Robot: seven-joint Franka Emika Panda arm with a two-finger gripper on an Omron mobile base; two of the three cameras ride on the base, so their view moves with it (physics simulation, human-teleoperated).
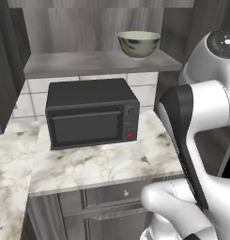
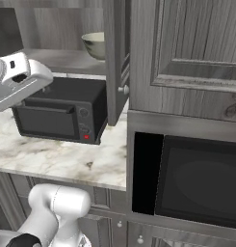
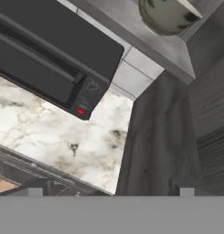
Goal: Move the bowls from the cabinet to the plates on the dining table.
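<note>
The pale cream-green bowl [image 1: 139, 44] sits upright on the grey shelf [image 1: 88, 63] of the open cabinet [image 2: 187, 53], at the upper right of the left base view and near the shelf's front edge, where an approach from the front should reach it. In the right base view it peeks out at the top centre, half hidden behind the cabinet door [image 2: 115, 62], which stands swung out edge-on; that door is likely open precisely to give the arm access. Below the shelf, a black toaster oven [image 1: 90, 112] rests on the marble desk [image 1: 102, 164], leaving only a modest gap beneath the shelf. In the hand view the bowl appears at the top edge, right of centre, so the hand is angled up towards it but well apart from it. The gripper [image 3: 109, 187] holds nothing, its fingers [image 3: 38, 187] spread wide apart at the bottom of the hand view, presumably so they can pass over the bowl's rim. No plates appear in these views, so I judge the bowl has yet to be lifted and carried to the dining table.
</note>
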